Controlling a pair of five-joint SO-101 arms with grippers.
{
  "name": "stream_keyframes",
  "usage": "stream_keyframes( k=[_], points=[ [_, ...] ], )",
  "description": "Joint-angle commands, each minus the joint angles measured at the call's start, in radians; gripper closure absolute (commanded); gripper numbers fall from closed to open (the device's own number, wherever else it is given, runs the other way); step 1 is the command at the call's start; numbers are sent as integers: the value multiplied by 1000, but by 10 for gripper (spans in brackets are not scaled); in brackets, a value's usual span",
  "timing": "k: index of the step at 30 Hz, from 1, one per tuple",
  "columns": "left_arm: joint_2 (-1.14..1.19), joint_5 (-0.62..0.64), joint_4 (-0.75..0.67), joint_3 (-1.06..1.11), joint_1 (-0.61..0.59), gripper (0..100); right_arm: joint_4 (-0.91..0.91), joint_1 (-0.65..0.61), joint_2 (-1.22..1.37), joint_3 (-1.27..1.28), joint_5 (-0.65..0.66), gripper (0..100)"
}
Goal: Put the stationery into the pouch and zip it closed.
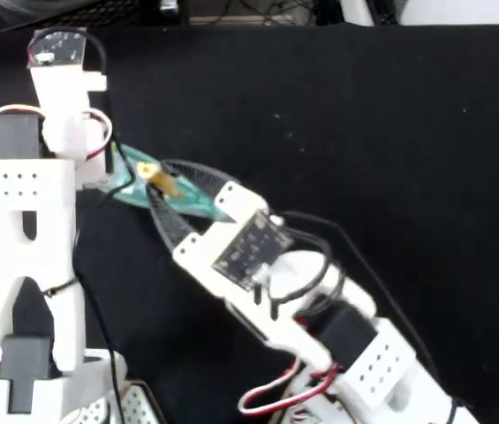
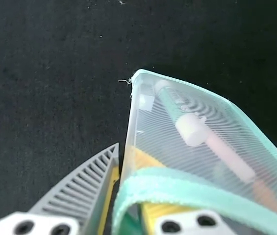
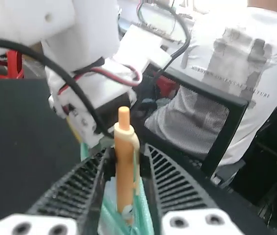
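High view: both pincers meet at the pouch (image 1: 200,205) over the black counter (image 1: 373,124).
Left pincer (image 1: 117,177) is clamped on one end of the translucent, teal-edged pouch, whose mouth stands open. Right pincer (image 3: 127,152) is closed on an orange pen (image 3: 123,142), held upright between its ribbed fingers with its lower end at the pouch mouth. Inside the pouch lie a white-capped stick (image 2: 193,131) and a white block (image 2: 145,164). Black cables (image 1: 315,252) loop over the right arm beside the pouch.

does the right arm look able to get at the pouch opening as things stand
Probably yes: the right gripper, shut on the orange pen, sits at the pouch mouth, which the left gripper holds up; nothing lies between.
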Motion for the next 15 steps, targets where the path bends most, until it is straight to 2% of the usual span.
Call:
stream_keyframes(
  k=[1, 10, 13, 15],
  points=[
    [0, 3, 6, -1, -13, 970, -81, 12, 18, -15, -2, 923],
    [0, 2, 6, 1, -12, 970, -100, 11, 291, -174, -2, 930],
    [0, 2, 6, 2, -12, 970, -109, 11, 297, -208, -6, 989],
    [0, 2, 6, 4, -12, 970, -109, 8, 271, -232, -8, 987]
  ],
)
